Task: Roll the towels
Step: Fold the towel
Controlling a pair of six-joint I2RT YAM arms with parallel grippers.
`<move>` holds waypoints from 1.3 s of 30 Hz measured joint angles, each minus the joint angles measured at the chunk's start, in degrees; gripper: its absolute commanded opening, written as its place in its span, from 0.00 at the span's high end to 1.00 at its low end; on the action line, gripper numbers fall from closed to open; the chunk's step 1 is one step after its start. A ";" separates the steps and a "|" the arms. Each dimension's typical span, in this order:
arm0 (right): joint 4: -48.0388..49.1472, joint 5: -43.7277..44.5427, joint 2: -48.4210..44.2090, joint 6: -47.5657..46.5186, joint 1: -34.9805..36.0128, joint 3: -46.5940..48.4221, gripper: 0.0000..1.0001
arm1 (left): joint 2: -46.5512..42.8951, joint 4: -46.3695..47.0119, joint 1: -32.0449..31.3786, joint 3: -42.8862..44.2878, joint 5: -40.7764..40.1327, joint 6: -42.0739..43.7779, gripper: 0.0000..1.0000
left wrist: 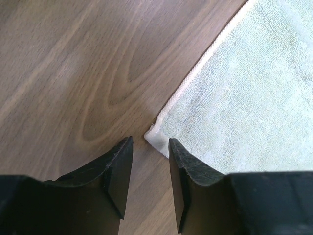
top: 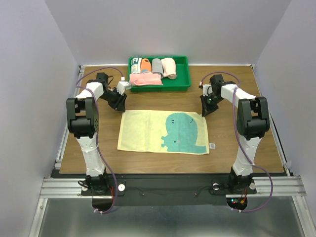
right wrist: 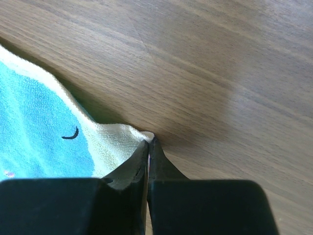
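A pale yellow towel [top: 145, 132] with a teal figure lies flat in the middle of the table. My left gripper [top: 120, 106] is at its far left corner. In the left wrist view the left gripper [left wrist: 150, 142] is open, and the white corner of the towel [left wrist: 244, 88] lies just ahead of the gap, with bare wood between the fingers. My right gripper [top: 204, 111] is at the far right corner. In the right wrist view the right gripper [right wrist: 149, 142] is shut on that corner of the towel [right wrist: 112, 142], which is lifted slightly. A peach-pink rolled towel [top: 169, 67] lies in the tray.
A green tray [top: 185, 74] stands at the back centre. It holds a grey roll [top: 157, 65], a pink cloth [top: 145, 80] and other rolled items. A small tag [top: 212, 146] lies on the wood by the towel's near right corner.
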 measured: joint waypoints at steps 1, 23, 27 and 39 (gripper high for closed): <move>-0.02 0.00 0.00 0.00 0.00 0.00 0.99 | 0.00 0.09 0.00 0.00 -0.13 -0.17 0.54; -0.31 0.20 2.84 -0.02 -0.50 5.16 0.99 | 1.31 0.96 -0.02 0.70 1.64 -1.62 1.00; -0.31 0.11 3.50 -0.17 -1.62 8.44 0.99 | 1.31 0.87 0.02 3.32 1.64 -2.19 1.00; 1.01 -3.82 1.51 -3.96 -3.82 9.22 0.99 | -0.76 0.81 0.48 4.42 2.71 -0.31 1.00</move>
